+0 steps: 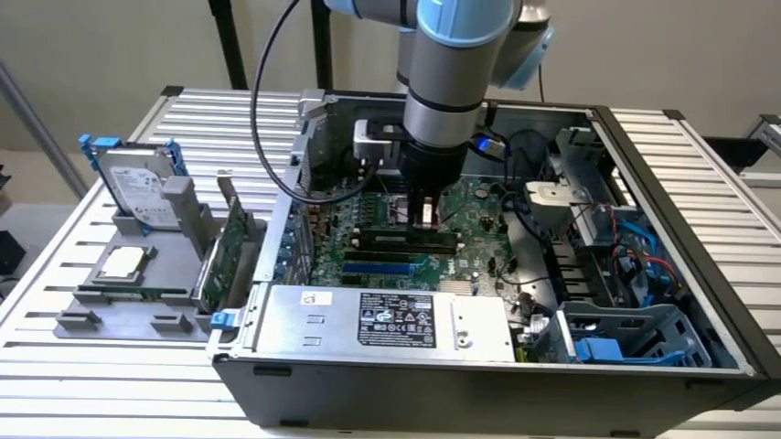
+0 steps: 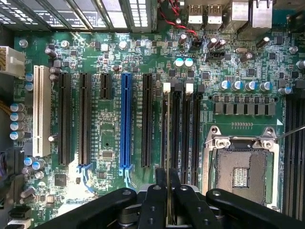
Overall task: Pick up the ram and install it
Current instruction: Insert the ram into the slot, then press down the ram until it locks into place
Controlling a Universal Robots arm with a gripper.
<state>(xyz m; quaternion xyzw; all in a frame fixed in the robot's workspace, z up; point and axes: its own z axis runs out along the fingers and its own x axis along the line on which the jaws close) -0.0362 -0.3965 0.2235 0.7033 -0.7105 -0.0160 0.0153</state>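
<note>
Seen in ext. view, L to R: grey holder tray (image 1: 123,306) on slatted surface (image 1: 683,165), at 9 o'clock of open PC case (image 1: 488,384). Hard drive (image 1: 134,187) w/ blue rails upright at tray's 12 o'clock; CPU chip (image 1: 120,263) flat near tray centre; green expansion card (image 1: 218,256) on edge at tray's 3 o'clock side, just beside case wall. Inside case: PSU (image 1: 390,320) at 6 o'clock, motherboard (image 1: 366,247) mid. Pincer (image 1: 426,218) down over black memory slots (image 1: 403,242), arm vertical above.

Wrist view: pincer (image 2: 167,191) closed on ram (image 2: 167,157), thin stick seen edge-on, pinched between fingers (image 2: 155,202). Ram lined up along black DIMM slot w/ white latch (image 2: 166,87), lower edge at or just over slot — contact unclear. Blue PCIe slot (image 2: 126,119) at slot's 9 o'clock, empty CPU socket (image 2: 240,169) at 3 o'clock.
</note>
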